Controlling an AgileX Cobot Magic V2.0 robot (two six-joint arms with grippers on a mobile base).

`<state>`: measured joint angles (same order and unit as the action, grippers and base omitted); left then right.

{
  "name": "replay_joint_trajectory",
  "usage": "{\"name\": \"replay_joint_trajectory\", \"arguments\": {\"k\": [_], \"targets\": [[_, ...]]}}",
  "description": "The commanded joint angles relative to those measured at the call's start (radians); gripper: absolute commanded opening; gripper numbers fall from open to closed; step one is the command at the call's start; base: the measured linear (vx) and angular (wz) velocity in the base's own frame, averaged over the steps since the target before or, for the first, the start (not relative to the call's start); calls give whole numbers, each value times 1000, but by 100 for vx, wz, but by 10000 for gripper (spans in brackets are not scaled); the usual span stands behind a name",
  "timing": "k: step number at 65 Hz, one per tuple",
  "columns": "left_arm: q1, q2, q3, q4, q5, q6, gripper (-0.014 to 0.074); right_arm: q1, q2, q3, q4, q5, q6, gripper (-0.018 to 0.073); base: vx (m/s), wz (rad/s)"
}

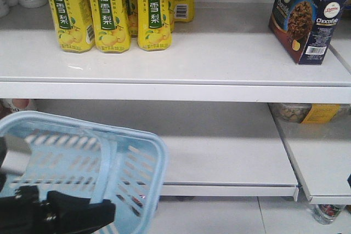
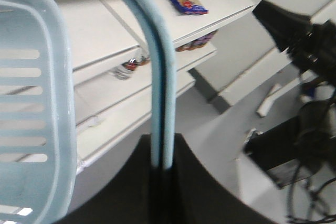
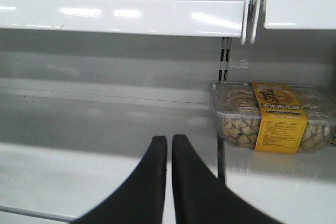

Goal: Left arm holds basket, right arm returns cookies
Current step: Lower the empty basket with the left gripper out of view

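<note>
Cookies stand on the top shelf at two o'clock. Left pincer grasps the basket handle; right pincer is clenched, holding nothing.

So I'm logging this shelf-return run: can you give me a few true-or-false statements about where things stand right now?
1. The cookies stand on the upper shelf. True.
2. The right tool grips the cookies. False: its fingers are together with nothing between them.
3. The left tool is clamped on the basket handle. True.
4. The cookies lie inside the basket. False: they are on the shelf, right of the yellow bottles.
</note>
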<state>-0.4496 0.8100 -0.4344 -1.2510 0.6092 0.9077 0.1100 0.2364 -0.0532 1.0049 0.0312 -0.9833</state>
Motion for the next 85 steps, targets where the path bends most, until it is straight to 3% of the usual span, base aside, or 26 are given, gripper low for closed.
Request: {"name": "replay_joint_trajectory", "arguments": {"k": [1,8,13,21,28,35,38,49,68,76,85], "targets": [[1,-113,17,116,-91,-13,-3,-6,6,-27,-4,-39,-7,-10,0,0],[1,-210,87,221,-222,-140,-3,-6,6,-27,-4,-39,-7,-10,0,0],[1,-283,137,313,-311,-287,-3,-6,6,-27,-4,-39,-7,-10,0,0],[1,-377,229,531,-445,-535,-3,-6,6,-27,-4,-39,-7,-10,0,0],[7,-433,312,771,-562,-812,-3,-6,6,-27,-4,-39,-7,-10,0,0],[73,-504,373,931,-609,-1032,-3,-6,6,-27,-4,-39,-7,-10,0,0],[115,-530,394,991,-615,-1089,-3,-6,6,-27,-4,-39,-7,-10,0,0],[233,-619,439,1112,-590,-1116,-3,-6,6,-27,-4,-39,-7,-10,0,0],[441,-768,439,1129,-478,-1109,-3,-6,6,-27,-4,-39,-7,-10,0,0],[503,-842,439,1129,-427,-1046,-3,-6,6,-27,-4,-39,-7,-10,0,0],[516,-836,439,1129,-430,-919,-3,-6,7,-27,-4,-39,-7,-11,0,0]]}}
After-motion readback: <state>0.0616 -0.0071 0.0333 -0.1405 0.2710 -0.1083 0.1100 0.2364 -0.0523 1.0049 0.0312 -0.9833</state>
